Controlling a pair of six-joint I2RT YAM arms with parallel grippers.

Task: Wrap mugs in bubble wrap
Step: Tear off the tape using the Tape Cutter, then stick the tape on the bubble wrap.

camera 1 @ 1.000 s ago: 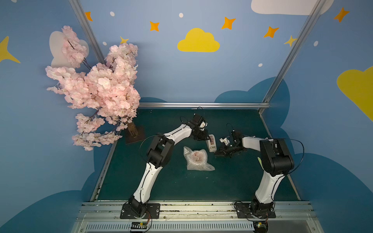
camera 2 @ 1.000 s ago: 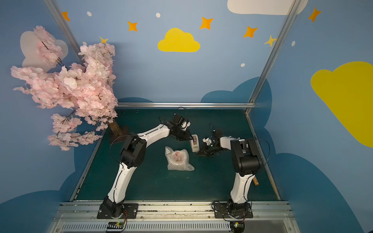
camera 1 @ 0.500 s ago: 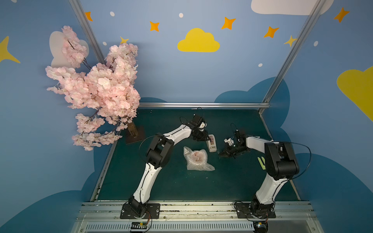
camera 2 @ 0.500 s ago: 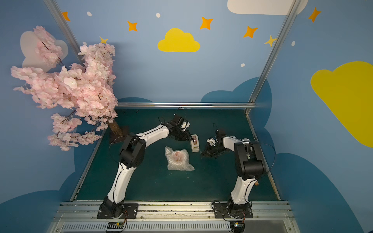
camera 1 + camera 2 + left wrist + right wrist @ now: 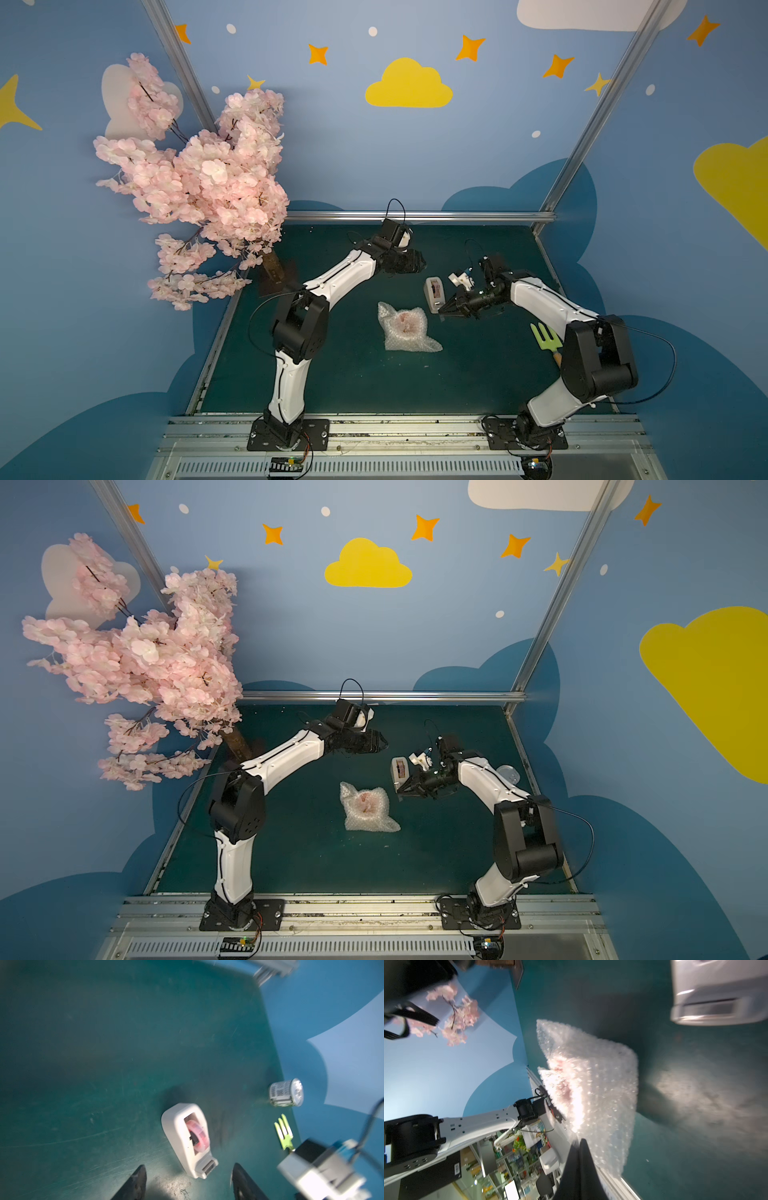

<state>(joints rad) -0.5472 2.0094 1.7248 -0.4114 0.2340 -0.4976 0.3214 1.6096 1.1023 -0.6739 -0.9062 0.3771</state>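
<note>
My left claw (image 5: 189, 1165) gapes wide near the tape dispenser (image 5: 174, 1132); my right claw (image 5: 442, 309) is pinched shut beside it. The bubble wrap (image 5: 405, 328) sits mid-desk (image 5: 332, 374) with open room around; the can (image 5: 285, 1093) and green fork (image 5: 283, 1133) hug the edge.

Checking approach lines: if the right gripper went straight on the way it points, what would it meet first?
Probably the bubble wrap bundle: the right gripper, shut, aims at it in its wrist view. The tape dispenser sits off to one side.

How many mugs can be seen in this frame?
1. The mug shows only as a reddish blur through the bubble wrap bundled around it, in the middle of the mat, near the tape dispenser. No second mug shows in any view.
</note>
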